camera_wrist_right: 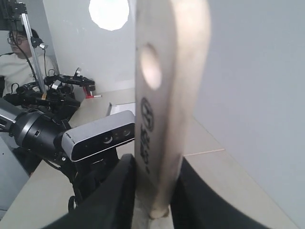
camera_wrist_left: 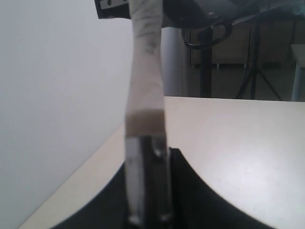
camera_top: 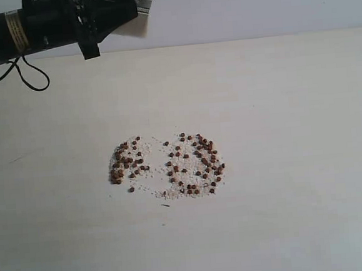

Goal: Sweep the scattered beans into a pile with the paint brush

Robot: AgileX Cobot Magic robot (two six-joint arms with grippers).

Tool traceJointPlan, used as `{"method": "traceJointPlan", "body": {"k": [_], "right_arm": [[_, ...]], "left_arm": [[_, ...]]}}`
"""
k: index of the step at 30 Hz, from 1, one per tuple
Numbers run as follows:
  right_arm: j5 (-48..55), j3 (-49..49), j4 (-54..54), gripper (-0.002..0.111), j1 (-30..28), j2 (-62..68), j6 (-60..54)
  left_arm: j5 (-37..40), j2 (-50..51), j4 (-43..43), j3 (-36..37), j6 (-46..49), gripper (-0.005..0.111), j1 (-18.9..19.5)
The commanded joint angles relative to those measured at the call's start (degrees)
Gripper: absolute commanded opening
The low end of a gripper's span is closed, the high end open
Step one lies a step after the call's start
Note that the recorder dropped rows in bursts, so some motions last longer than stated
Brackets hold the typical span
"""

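Observation:
The beans (camera_top: 168,168) lie mid-table in two loose clusters, one left (camera_top: 125,162) and one right (camera_top: 197,165), mixed with fine whitish grains. The paint brush (camera_wrist_left: 145,95) is held high at the back left, away from them. Its silver ferrule (camera_wrist_left: 145,181) sits between the jaws of my left gripper (camera_wrist_left: 147,195), and pale bristles (camera_top: 142,22) poke past the left gripper (camera_top: 118,12). In the right wrist view the wooden handle (camera_wrist_right: 162,95) with its hole stands between the jaws of my right gripper (camera_wrist_right: 155,195), which press its sides. The right arm is outside the exterior view.
A black cable (camera_top: 29,75) loops under the left arm. The table's far edge (camera_top: 255,38) meets a pale wall. The left arm's wrist camera (camera_wrist_right: 97,136) faces the right gripper. A seated person (camera_wrist_right: 16,62) and tripods are beyond the table.

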Motion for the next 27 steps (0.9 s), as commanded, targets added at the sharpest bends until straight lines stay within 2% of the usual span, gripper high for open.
{"method": "traceJointPlan", "body": {"k": [1,6,13,20,22,23,24,26,27], "right_arm": [[-1.56,-0.55,0.76,0.000,0.09,-0.17,0.17],[-1.56,-0.55,0.76,0.000,0.44,-0.17,0.17],[-1.56,-0.55,0.76,0.000,1.05,-0.17,0.26],[-6.41,-0.55,0.76,0.000,1.05,-0.17,2.00],[-8.83,-0.55,0.76,0.000,1.05,-0.31,1.89],[-10.35,-0.55,0.76,0.000,1.05,-0.55,1.70],[-13.41,-0.55,0.76,0.000,1.05,-1.01,1.14],[-19.47,-0.55,0.76,0.000,1.05,-2.60,-0.86],[-23.31,-0.55,0.70,0.000,1.05,-3.31,-1.01]], "left_arm": [[-1.26,0.98,-0.39,-0.43,1.39,0.000,-0.86],[-1.26,2.74,-4.11,-0.43,1.39,0.000,-1.73],[-1.26,3.42,-6.80,-0.43,4.47,0.000,-5.40],[-1.26,3.42,-6.93,-0.43,4.47,0.003,-5.53],[-1.26,3.42,-7.21,-0.43,4.47,0.015,-5.12],[-1.26,3.42,-7.21,-0.43,4.47,0.025,-4.71],[-1.26,3.42,-7.76,-0.43,4.25,0.051,-4.08],[-1.26,3.42,-9.14,-0.43,2.90,0.088,-2.60],[-1.26,3.42,-9.41,-0.43,2.94,0.091,-2.03]]}}
